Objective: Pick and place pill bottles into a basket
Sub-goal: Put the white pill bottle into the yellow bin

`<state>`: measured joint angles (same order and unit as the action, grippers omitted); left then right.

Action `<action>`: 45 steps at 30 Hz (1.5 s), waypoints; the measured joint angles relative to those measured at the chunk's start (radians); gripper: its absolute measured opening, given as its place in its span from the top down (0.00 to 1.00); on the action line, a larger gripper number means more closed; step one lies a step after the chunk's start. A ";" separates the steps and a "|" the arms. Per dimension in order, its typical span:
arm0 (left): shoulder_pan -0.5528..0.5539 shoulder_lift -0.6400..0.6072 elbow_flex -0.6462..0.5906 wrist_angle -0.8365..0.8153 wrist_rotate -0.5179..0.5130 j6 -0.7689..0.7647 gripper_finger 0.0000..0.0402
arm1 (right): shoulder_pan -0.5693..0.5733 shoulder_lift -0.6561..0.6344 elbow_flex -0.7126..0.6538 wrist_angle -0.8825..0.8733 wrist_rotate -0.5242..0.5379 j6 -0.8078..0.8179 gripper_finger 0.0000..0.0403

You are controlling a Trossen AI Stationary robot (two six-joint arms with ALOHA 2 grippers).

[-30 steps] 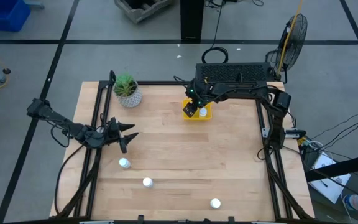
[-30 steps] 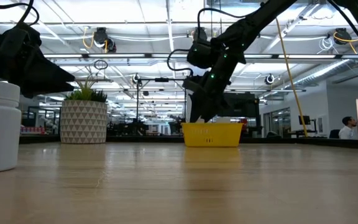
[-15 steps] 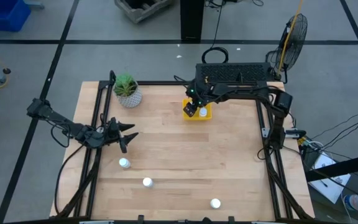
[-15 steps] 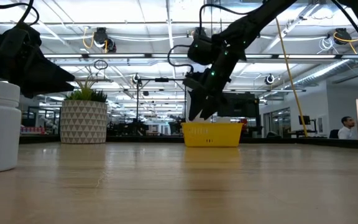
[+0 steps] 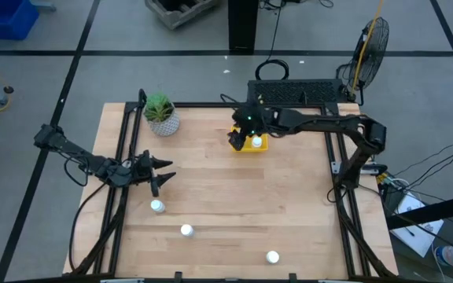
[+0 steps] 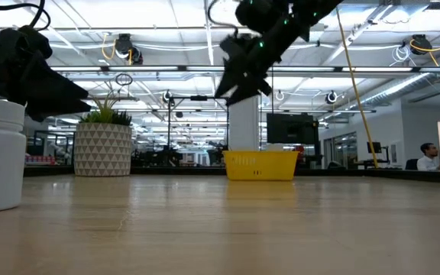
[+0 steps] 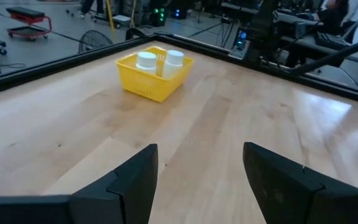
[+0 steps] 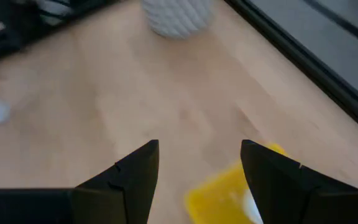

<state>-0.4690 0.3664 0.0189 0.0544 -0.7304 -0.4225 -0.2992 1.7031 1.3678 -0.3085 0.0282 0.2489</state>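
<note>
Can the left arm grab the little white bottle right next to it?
Probably yes. The left gripper has open jaws, and the small white pill bottle stands on bare wooden table with nothing between them.

We are seeing a pale, matt wooden table (image 5: 226, 196) bearing a bright yellow plastic lattice basket (image 7: 155, 76), smooth white plastic pill bottles (image 7: 146, 61) inside it, between matt black gripper fingers (image 7: 132, 180).

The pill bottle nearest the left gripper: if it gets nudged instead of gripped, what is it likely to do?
The pill bottle stands upright on the smooth wooden table, so a nudge would probably slide it. It looks small and light, so a push near the cap may tip it. Being cylindrical, once on its side it would likely roll. The left gripper is open beside it.
</note>
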 joint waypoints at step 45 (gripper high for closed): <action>0.000 0.000 0.000 0.061 0.343 0.182 0.40 | 0.635 -0.073 0.000 -0.396 -0.130 0.717 0.49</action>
<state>-0.4690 0.3664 0.0189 0.1155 -0.3877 -0.2401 0.3363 1.6306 1.3678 -0.7049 -0.1021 0.9654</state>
